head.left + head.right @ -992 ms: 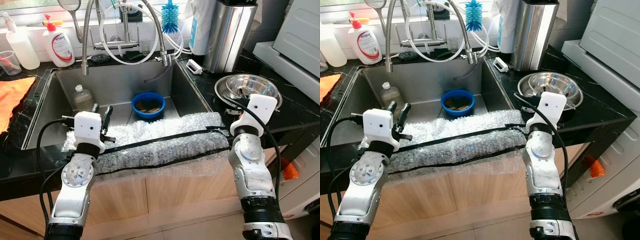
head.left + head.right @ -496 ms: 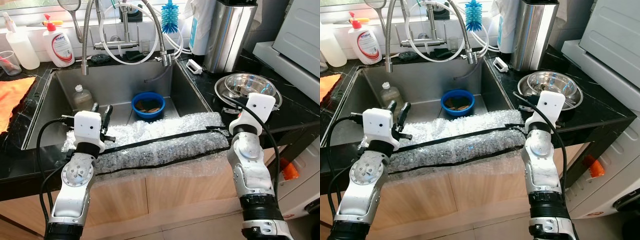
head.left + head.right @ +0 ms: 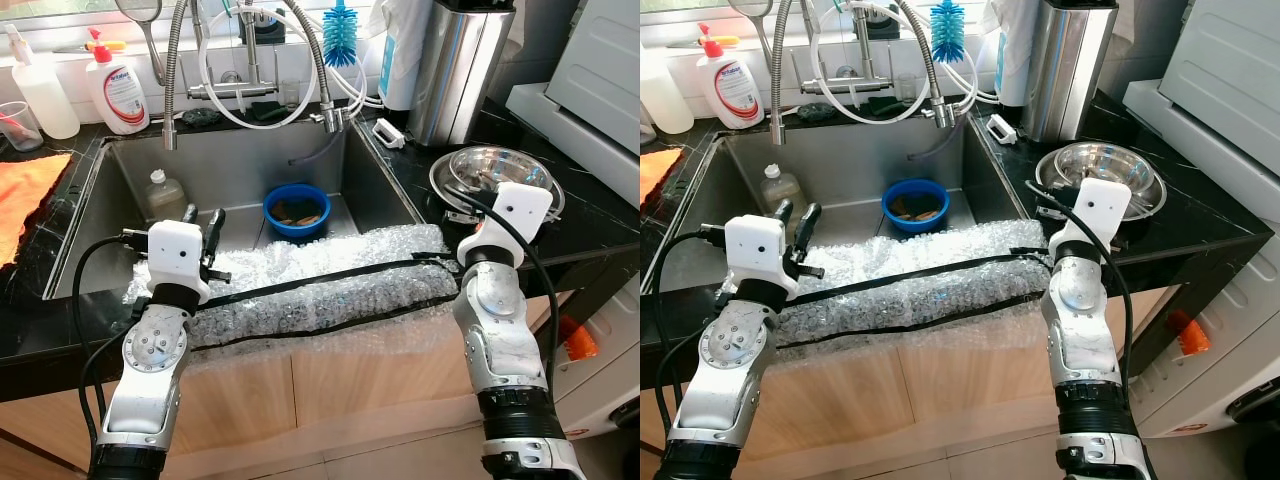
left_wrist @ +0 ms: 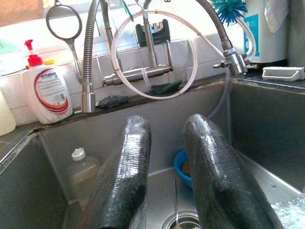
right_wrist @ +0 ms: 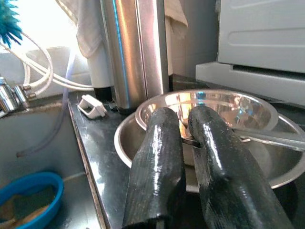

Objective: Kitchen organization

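Steel bowls [image 3: 497, 172] stacked on right tabletop [image 3: 590, 215], far of right gripper [image 5: 183, 136]; jaws nearly closed, grasping upper bowl's rim. Left gripper [image 4: 164, 143] over sink [image 3: 240, 165], jaws parted, empty. Risk: jaws tugging bowl rim, skidding stack toward edge.

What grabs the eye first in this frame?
A sheet of bubble wrap with two black strips drapes over the sink's front edge, between the two silver arms. Behind it, a blue bowl sits in the sink, and stacked steel bowls rest on the black counter by the right gripper.
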Available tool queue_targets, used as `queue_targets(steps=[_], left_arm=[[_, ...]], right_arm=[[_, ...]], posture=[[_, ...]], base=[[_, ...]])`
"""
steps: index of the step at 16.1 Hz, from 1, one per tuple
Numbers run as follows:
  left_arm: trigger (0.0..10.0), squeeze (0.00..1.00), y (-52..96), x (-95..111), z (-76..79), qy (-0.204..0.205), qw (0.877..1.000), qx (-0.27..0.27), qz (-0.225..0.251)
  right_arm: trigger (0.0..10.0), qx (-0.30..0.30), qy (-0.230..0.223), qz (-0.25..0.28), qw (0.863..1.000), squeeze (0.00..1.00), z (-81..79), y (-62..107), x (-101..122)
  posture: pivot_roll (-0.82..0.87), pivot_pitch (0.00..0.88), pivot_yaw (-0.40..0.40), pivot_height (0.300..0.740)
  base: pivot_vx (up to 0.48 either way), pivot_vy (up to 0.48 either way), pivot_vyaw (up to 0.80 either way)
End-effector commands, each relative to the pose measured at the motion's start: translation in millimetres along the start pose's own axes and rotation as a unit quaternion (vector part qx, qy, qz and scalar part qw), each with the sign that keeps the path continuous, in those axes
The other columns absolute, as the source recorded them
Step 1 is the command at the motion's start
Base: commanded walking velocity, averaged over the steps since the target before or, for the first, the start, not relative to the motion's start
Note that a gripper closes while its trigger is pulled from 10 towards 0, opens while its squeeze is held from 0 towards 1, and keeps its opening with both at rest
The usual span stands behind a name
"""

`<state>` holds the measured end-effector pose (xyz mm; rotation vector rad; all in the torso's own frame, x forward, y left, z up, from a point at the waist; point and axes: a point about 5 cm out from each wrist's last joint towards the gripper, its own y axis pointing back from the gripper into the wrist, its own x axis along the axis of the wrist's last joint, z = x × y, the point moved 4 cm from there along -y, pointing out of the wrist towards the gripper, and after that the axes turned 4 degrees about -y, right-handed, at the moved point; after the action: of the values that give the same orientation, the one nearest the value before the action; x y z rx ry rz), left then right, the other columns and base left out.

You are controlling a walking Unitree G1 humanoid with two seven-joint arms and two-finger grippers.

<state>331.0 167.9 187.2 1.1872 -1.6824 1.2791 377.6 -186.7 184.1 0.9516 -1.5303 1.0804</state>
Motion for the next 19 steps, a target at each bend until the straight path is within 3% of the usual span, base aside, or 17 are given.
queue_targets(steps=[1,10,12,14,17,18,19], left_arm=[[10.0,0.00,-2.3,0.0,0.7,-0.010,1.000,-0.003,-0.001],[10.0,0.00,-2.7,0.9,0.2,-0.009,1.000,-0.001,0.001],[10.0,0.00,-4.1,1.4,-3.7,-0.010,1.000,0.004,0.002],[10.0,0.00,-8.3,5.2,-19.8,0.007,0.999,0.033,0.007],[10.0,0.00,-13.7,9.8,-39.9,0.017,0.998,0.055,0.013],[10.0,0.00,-17.1,13.3,-50.2,0.060,0.995,0.074,0.016],[10.0,0.00,-21.1,17.3,-55.9,0.138,0.987,0.078,0.017]], right_arm=[[10.0,0.009,-0.014,0.021,1.000,0.00,-5.7,-2.1,11.9],[10.0,0.050,0.007,0.087,0.995,0.00,-19.8,1.0,34.9],[10.0,0.070,0.019,0.112,0.991,0.00,-26.1,1.3,45.9],[10.0,0.090,0.009,0.133,0.987,0.00,-30.2,0.1,57.6],[10.0,0.165,-0.053,0.144,0.974,0.00,-47.1,3.2,68.5],[10.0,0.188,-0.112,0.133,0.967,0.00,-50.9,4.3,70.6],[10.0,0.227,-0.180,0.107,0.951,0.00,-55.3,5.7,70.4]], posture=[[0.01,0.000,0.003,0.740],[0.01,0.000,0.002,0.740],[0.00,0.000,0.004,0.740],[0.01,0.000,0.002,0.740],[0.01,0.000,0.001,0.740],[0.01,0.000,0.000,0.740],[0.01,0.000,-0.001,0.740]], base=[[0.000,0.000,0.00],[0.000,0.000,0.00],[0.000,0.000,0.00],[0.000,0.000,0.00],[0.000,0.000,0.00],[0.000,0.000,0.00],[0.000,0.000,0.00]])
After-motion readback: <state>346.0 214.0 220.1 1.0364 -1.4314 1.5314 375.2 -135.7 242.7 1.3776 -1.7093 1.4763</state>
